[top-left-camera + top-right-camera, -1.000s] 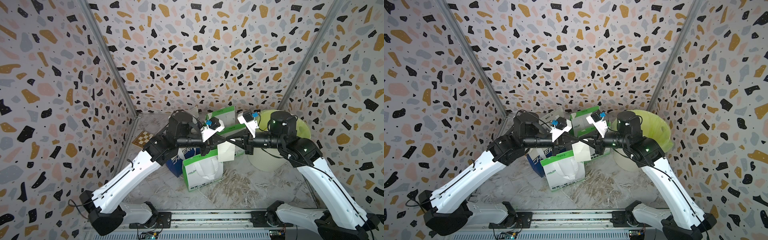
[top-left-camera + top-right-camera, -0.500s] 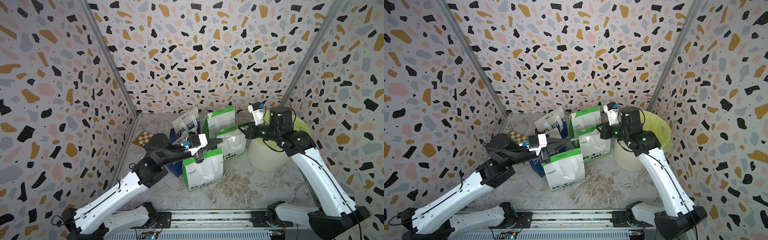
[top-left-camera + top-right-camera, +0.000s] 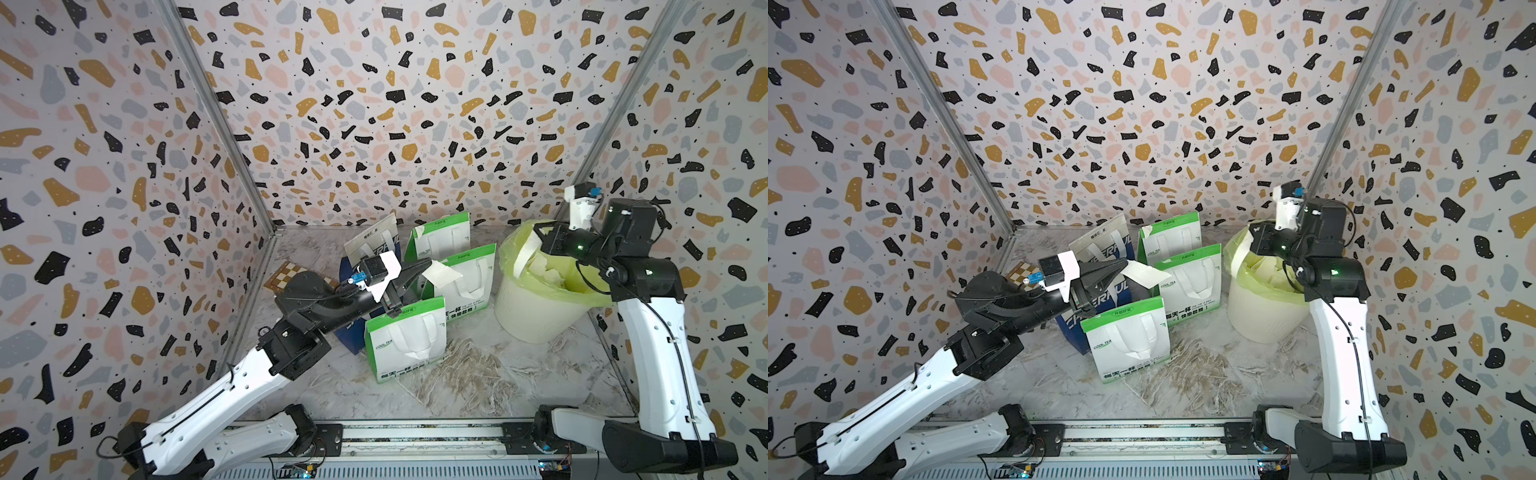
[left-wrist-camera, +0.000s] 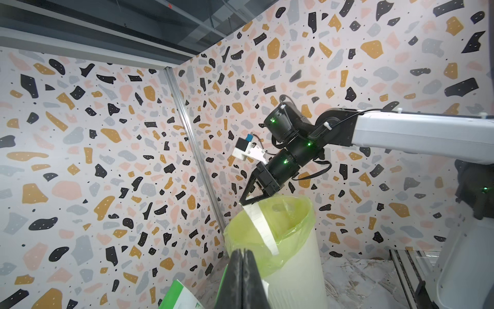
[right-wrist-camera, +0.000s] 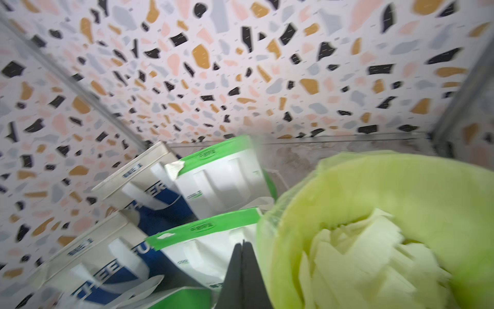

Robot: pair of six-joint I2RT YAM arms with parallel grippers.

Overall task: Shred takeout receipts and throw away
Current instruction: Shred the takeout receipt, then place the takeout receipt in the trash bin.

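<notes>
Both arms have drawn apart since the earlier frame, when their tips met above the bags. The left arm reaches high over the green-and-white paper bags. The left fingers are pressed together on a cream-white torn receipt piece, which projects beyond their tips. The right arm bends over the white plastic bin with yellow-green liner. The right fingers are clamped on a narrow cream-white receipt strip, which hangs over the rim.

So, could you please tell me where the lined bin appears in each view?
Both top views: lined bin right of the bags.
Left wrist: below the right claw and its receipt strip.
Right wrist: close up, beside the bags, scraps inside.
Shared landmark: corner post behind it.
</notes>
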